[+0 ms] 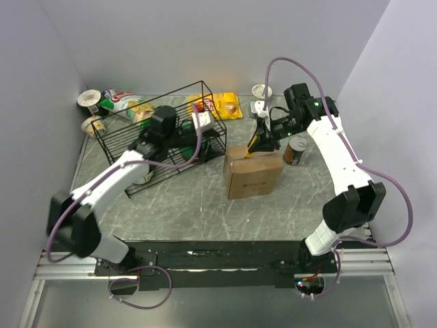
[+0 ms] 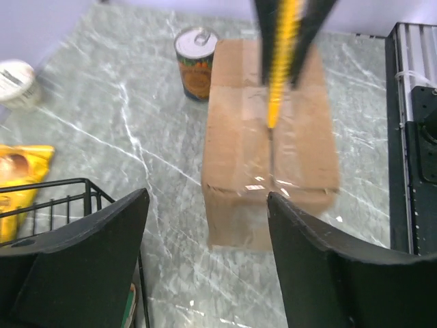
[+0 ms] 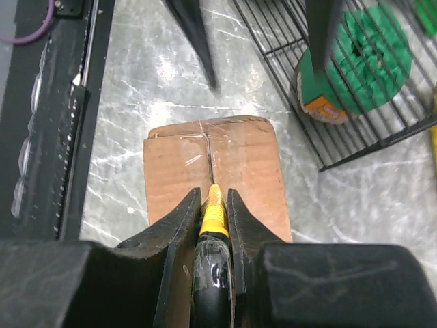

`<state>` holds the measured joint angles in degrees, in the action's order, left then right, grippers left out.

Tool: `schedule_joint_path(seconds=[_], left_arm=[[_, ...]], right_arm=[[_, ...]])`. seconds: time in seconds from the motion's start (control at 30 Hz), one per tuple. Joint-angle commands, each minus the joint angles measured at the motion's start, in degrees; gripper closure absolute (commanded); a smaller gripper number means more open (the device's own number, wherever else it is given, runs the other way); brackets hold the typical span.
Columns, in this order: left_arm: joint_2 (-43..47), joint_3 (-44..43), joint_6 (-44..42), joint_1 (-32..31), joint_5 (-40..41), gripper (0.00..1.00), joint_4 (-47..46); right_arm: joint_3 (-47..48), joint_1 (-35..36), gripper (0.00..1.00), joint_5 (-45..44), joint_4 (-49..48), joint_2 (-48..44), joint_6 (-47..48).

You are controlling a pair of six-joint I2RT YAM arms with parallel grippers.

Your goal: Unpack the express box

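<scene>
The express box (image 1: 251, 176) stands on the marbled table (image 1: 184, 205) near its middle, between the two arms. A black wire basket (image 1: 160, 133) is set just to its left, apart from it by a narrow strip of table, and a round green-topped container (image 3: 365, 65) is seen through the basket's wires. A tin can (image 1: 295, 150) stands upright near the box's far right corner, not touching it. Farther back lie a yellow snack bag (image 1: 222, 106) and a white cup (image 1: 261, 91), and more cups and packets are gathered at the back left corner (image 1: 102, 102). The box's top is oblong, and its long axis, along which the taped seam (image 2: 270, 157) runs, is laid roughly left to right across the table; the side bearing the dark print is turned toward the near edge. The flaps are seen closed under the tape. The right gripper (image 3: 213, 198) is held over the middle of the box top, its fingers clamped on a yellow and black cutter (image 3: 213, 219), whose tip is set on the seam. The left gripper (image 2: 206, 205) hangs above the basket's right end, aimed along the seam at the box's left end, with its fingers spread apart and nothing held between them.
</scene>
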<state>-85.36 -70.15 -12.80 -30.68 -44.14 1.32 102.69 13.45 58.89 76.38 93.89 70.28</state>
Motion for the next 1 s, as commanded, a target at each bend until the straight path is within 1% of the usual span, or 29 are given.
schedule_joint_path(seconds=[0.0,0.03,0.07,0.1,0.17,0.2,0.23,0.27,0.37,0.43,0.53,0.67,0.73,0.77,0.87,0.97], left_arm=[[6.35,4.84,-0.93,-0.70,0.64,0.23,-3.00],[6.70,4.93,-0.30,-0.87,0.90,0.23,-2.91],[7.66,5.28,0.31,-0.96,1.25,0.23,-3.08],[8.19,6.24,0.66,-0.88,1.60,0.23,-3.69],[9.24,7.22,0.50,-0.96,1.69,0.23,-4.57],[9.34,7.13,0.23,-0.96,1.51,0.23,-4.31],[9.42,7.05,-0.12,-0.96,1.25,0.23,-3.61],[9.42,6.96,-0.56,-0.88,0.99,0.23,-3.35],[9.07,6.69,-1.35,-1.05,1.07,0.24,-2.99],[9.16,6.78,-1.35,-1.05,2.03,0.24,-3.25],[9.86,6.61,-0.56,-1.05,3.53,0.24,-3.52],[10.74,7.57,-0.48,-1.05,3.97,0.25,-1.76],[10.13,7.92,0.31,-1.05,3.63,0.25,-1.50],[9.95,8.36,0.32,-1.05,1.71,0.25,-1.50],[9.25,10.29,-0.03,-1.05,0.29,0.24,-4.21],[7.32,9.86,-4.15,-0.96,-1.21,0.24,-4.31]], right_arm=[[-5.47,0.34,1.00,-5.54,-8.85,-5.38,-12.17],[-6.27,1.13,1.00,-6.07,-10.62,-6.51,-14.27],[-7.24,1.40,1.00,-6.25,-12.55,-7.22,-19.34],[-9.33,2.01,1.00,-6.77,-19.10,-8.62,-23.13],[-9.45,4.55,1.00,-8.26,-22.84,-8.90,-31.13],[-9.36,5.61,1.00,-9.14,-25.20,-8.55,-32.47],[-9.35,8.49,1.00,-10.54,-26.36,-8.28,-33.88],[-9.09,9.56,1.00,-12.47,-26.89,-7.93,-35.63],[-6.90,12.46,1.00,-13.80,-29.35,-5.30,-42.30],[-6.02,13.70,1.00,-15.64,-31.54,-4.07,-44.61],[-4.52,15.02,1.00,-18.02,-31.64,-2.83,-43.57],[-6.09,15.20,1.00,-20.48,-31.03,-4.06,-42.42],[-6.89,15.11,1.00,-19.96,-30.68,-5.11,-41.20],[-7.42,15.20,1.00,-19.52,-30.07,-5.38,-40.49],[-8.12,15.20,1.00,-17.06,-28.84,-5.91,-37.07],[-7.95,15.20,1.00,-15.13,-27.16,-5.47,-35.30]])
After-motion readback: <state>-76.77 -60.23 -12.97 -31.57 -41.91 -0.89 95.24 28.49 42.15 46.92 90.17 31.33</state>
